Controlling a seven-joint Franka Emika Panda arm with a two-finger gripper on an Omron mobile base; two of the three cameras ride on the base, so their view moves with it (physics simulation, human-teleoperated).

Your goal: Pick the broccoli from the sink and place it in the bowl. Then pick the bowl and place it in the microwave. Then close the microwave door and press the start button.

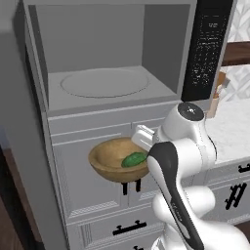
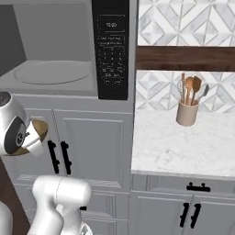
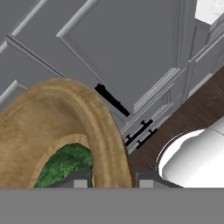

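Bowl (image 1: 116, 160) held up in the air in front of the grey cabinet doors (image 1: 93, 190), below the microwave (image 1: 110, 58) opening. Broccoli (image 1: 134, 159) sits inside it, toward the gripper side.

Gripper (image 3: 113, 177) clenched on the bowl's rim — one fingertip inside, one outside, wooden wall pinched between them. Bowl hangs off one edge, tilted slightly.

Microwave cavity stands open; round turntable (image 1: 105, 82) bare. Microwave door not clearly made out from here.

Step in hand, as I read it: carry the bowl up and into the microwave. To do it well: lift first until the bowl's underside is above the cavity sill, then push forward, keeping it level so the broccoli doesn't roll out. Set it down near the turntable's middle before letting go.

In the way: the sill ledge just above the bowl; the black keypad panel (image 2: 110, 48) on the right. Off to the right, marble counter (image 2: 183, 142) with a utensil crock (image 2: 187, 112) — well apart, no concern
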